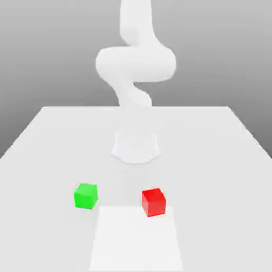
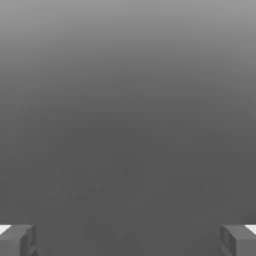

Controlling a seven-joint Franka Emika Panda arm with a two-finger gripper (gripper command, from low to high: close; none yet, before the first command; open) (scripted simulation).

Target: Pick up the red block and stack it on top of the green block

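So white worktop (image 1: 48, 154) carries everything, white arm (image 1: 135, 61) rises at its far side. Green block (image 1: 85, 195) sits near-left in the exterior view, red block (image 1: 153, 202) near-right, well apart, both flat on the worktop. Gripper (image 2: 128, 240) in the hand view: fingertips (image 2: 17, 240) spread wide, holding nothing.

The arm (image 1: 136, 64) is plain white with rounded, bulging joint housings and smooth tubular links, ending below in a pale circular base (image 1: 136, 147). No markings or cables show on it. The claw (image 2: 128, 240) has two blocky grey fingertips (image 2: 17, 240) with white upper edges
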